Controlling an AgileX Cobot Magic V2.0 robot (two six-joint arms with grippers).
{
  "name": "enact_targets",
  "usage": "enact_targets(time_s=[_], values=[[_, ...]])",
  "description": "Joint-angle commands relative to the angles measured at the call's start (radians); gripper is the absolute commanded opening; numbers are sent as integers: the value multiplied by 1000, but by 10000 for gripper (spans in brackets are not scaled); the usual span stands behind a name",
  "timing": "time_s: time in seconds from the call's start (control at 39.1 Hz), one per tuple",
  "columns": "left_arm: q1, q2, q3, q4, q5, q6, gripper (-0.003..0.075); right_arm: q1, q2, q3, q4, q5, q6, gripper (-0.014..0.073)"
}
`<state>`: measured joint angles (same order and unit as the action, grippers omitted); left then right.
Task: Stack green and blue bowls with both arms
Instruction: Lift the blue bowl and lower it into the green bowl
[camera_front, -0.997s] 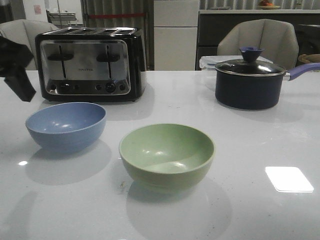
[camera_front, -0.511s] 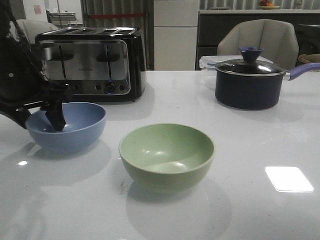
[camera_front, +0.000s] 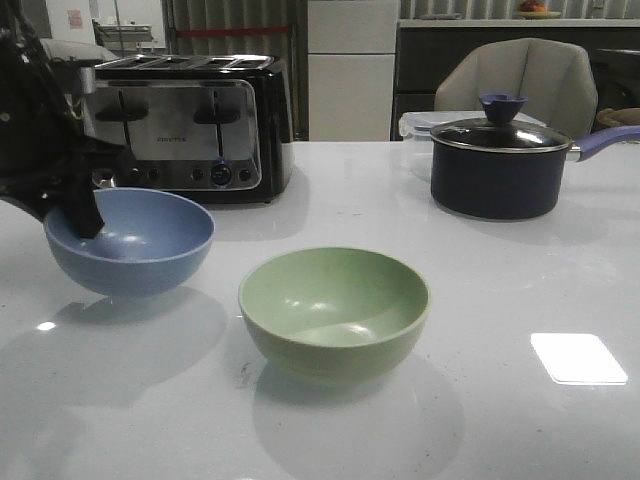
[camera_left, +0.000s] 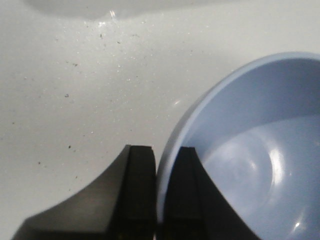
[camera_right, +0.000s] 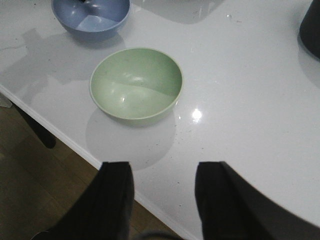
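So your left hand (camera_left: 159, 195) is clamped on the blue bowl (camera_front: 130, 240): one finger inside the rim, one outside, wall pinched between them. Front cam shows the bowl up off the worktop (camera_front: 480, 270) w/ its shadow spread underneath, over on the left side, in front of the toaster (camera_front: 185, 125). It sits a bit tilted, opening facing up and leaning slightly toward the cam.

Green bowl (camera_front: 334, 310) is flat on the worktop, near the front, mouth straight up, just right of the blue one but not touching. Both are round so no real long axis to speak of.

Stuff around: the toaster is close behind the blue bowl, so that's the tight spot. Dark saucepan (camera_front: 500, 165) w/ lid and purple handle is well off at the back right, a clear container (camera_front: 415, 125) tucked behind it. Nothing sits between the two bowls.

View diffs: left wrist cam is the only one showing the pinch on the rim; front cam just shows a black arm blob covering the bowl's left edge. Right hand (camera_right: 162, 187) only shows in its own wrist cam, fingers spread wide w/ nothing in them, hanging over the worktop's near edge w/ the green bowl ahead of it and floor (camera_right: 30, 185) visible below.
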<state>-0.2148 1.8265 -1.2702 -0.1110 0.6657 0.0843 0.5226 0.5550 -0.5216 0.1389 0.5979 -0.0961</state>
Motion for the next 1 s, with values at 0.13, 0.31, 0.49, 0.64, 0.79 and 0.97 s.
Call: enact_targets(time_s=[0.13, 0.31, 0.49, 0.64, 0.79, 0.97], values=[[-19, -221, -27, -151, 32, 138, 93, 1, 1, -26, 2, -69, -11, 412], [-105, -292, -29, -283, 71, 264, 93, 1, 1, -26, 2, -69, -11, 412], [-225, -286, -29, -293, 59, 273, 93, 1, 1, -26, 2, -69, -11, 412], [-316, -252, -29, -293, 2, 273, 93, 1, 1, -26, 2, -69, -11, 412], [-352, -200, -29, -302, -27, 273, 93, 1, 1, -26, 2, -69, -11, 412], [-356, -131, -29, -319, -39, 273, 93, 1, 1, -26, 2, -69, -11, 412]])
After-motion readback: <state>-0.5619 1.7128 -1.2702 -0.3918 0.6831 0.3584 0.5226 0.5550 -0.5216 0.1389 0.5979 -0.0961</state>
